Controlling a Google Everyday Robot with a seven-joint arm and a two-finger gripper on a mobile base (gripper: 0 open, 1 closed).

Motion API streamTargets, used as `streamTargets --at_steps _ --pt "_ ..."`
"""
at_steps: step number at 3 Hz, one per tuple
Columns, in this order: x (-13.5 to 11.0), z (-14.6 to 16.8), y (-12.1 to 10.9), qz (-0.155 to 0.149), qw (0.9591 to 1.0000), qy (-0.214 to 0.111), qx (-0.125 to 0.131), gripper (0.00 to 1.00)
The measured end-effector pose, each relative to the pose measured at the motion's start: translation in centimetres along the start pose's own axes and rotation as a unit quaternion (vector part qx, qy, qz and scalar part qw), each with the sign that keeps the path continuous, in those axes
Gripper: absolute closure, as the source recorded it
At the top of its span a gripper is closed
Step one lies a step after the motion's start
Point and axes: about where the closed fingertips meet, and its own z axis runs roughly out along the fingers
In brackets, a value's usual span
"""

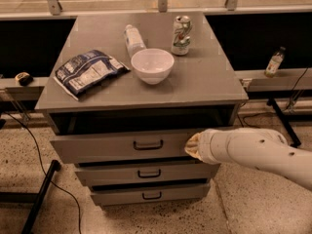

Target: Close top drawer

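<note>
The top drawer [97,146] is a wide grey drawer with a small black bar handle [147,145] at its centre. It stands pulled out a little from the grey cabinet [209,87], with a dark gap above its front panel. My gripper [191,146] comes in from the right on a white arm [258,152]. Its tip rests against the right part of the drawer's front panel, to the right of the handle.
Two narrower-looking grey drawers [141,173] [148,195] sit below. On the cabinet top lie a chip bag [87,72], a white bowl [152,65], a lying bottle [132,39] and a can [181,35]. A small bottle [274,62] stands on a ledge at right.
</note>
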Motion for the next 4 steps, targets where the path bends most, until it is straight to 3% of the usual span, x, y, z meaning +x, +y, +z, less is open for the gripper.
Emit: streamTargets --at_steps 3,4 --pt "-0.1 0.9 -2.7 0.002 0.9999 0.009 0.014 1.00" --pt "-0.1 0.7 -2.5 0.002 0.9999 0.008 0.013 1.00"
